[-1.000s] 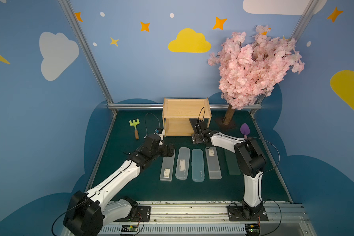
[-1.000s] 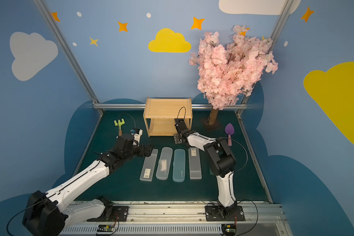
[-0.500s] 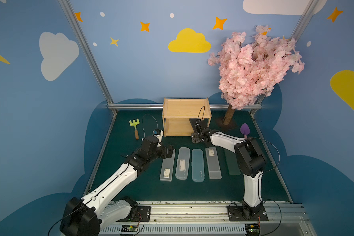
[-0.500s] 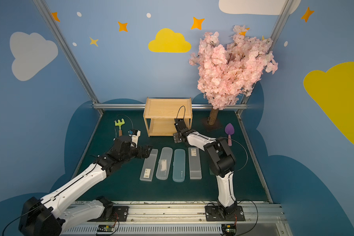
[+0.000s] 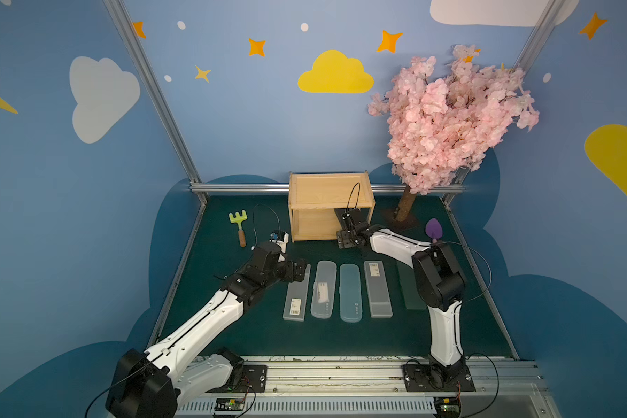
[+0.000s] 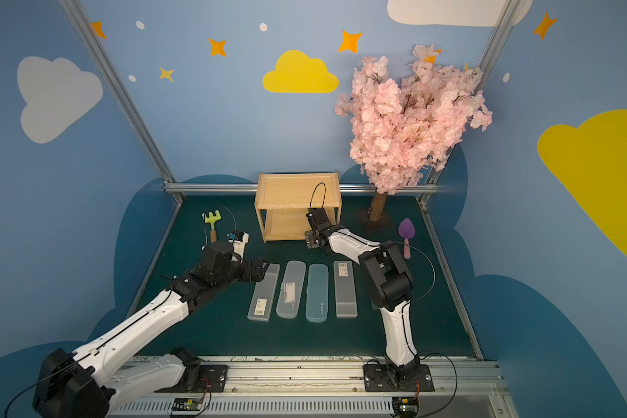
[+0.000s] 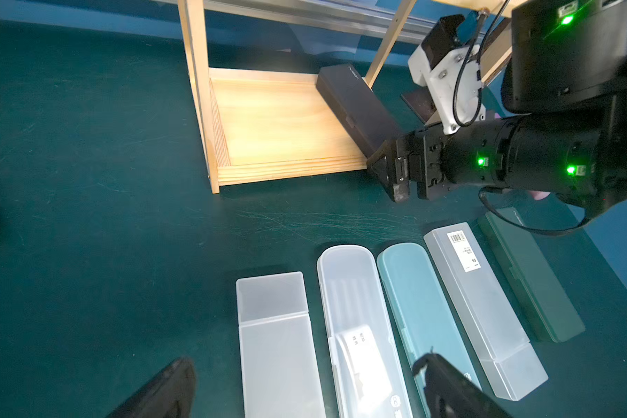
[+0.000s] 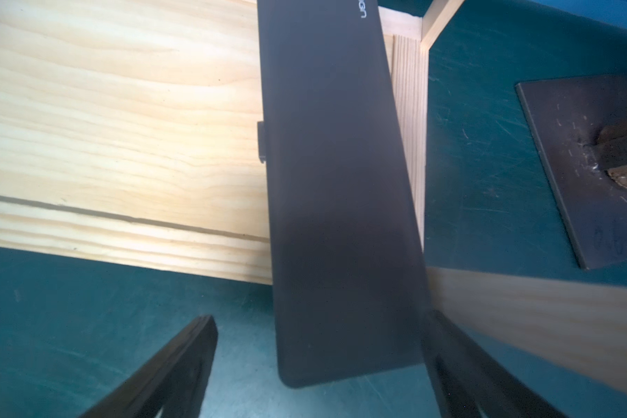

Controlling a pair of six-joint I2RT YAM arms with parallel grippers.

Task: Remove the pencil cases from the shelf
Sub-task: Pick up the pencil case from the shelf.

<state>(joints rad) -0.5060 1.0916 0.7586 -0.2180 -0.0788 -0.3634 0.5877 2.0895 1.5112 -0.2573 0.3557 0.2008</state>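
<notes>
Green mat (image 5: 232, 325), 5 pencil cases (image 5: 350, 293); right gripper (image 8: 321, 325) spread astride black case (image 8: 333, 181) on shelf (image 5: 326, 191); left gripper (image 7: 303, 365) spread.

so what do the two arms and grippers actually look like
The left arm and right arm are glossy white shells between chunky black joints. Thin black cables loop off the wrists. The left gripper and right gripper are black with tapered wedge fingers. Small green lights glow on the right wrist.
</notes>
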